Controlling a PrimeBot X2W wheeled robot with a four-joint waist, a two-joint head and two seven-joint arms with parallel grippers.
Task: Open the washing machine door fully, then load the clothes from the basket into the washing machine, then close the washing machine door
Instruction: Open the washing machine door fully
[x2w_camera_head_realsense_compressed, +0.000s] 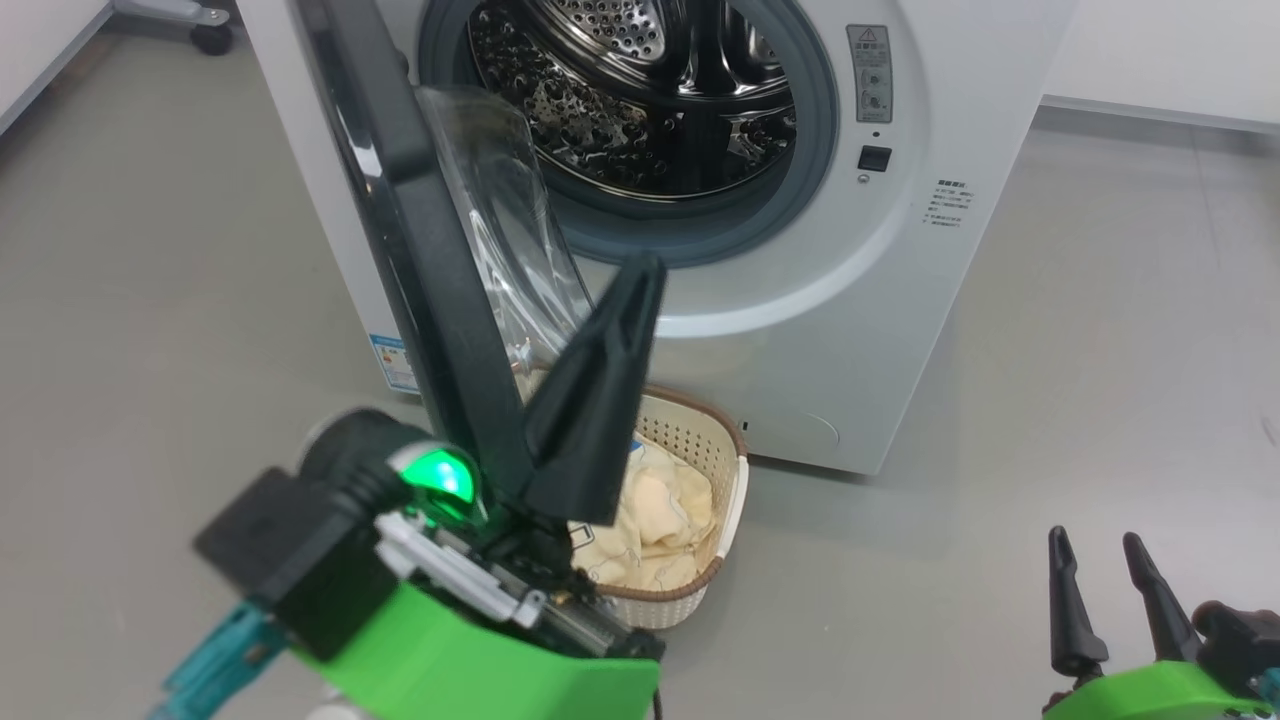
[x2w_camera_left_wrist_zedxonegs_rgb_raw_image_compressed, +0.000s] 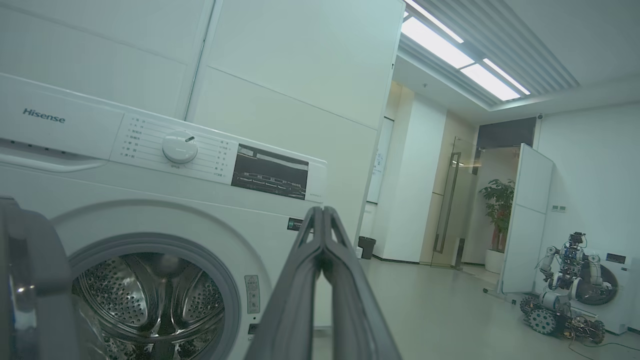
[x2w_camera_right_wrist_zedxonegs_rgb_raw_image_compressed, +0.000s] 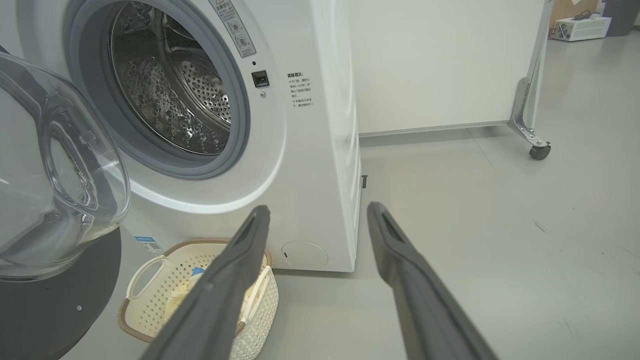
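Jaws of the left gripper (x2w_camera_head_realsense_compressed: 637, 285) are pressed together on nothing, its dark fingers (x2w_camera_head_realsense_compressed: 590, 400) rising just beside the inner face of the washing machine door (x2w_camera_head_realsense_compressed: 395, 210); whether they touch it cannot be told. That door stands swung out from the washing machine (x2w_camera_head_realsense_compressed: 860, 330), its clear glass bulge turned toward the metal drum (x2w_camera_head_realsense_compressed: 640, 90). Below the door the basket (x2w_camera_head_realsense_compressed: 715, 425) sits on the grey floor (x2w_camera_head_realsense_compressed: 1050, 400) just in front of the machine, the clothes (x2w_camera_head_realsense_compressed: 660, 510) heaped inside it. Jaws of the right gripper (x2w_camera_head_realsense_compressed: 1092, 550) are spread and empty, low and well apart to the right.
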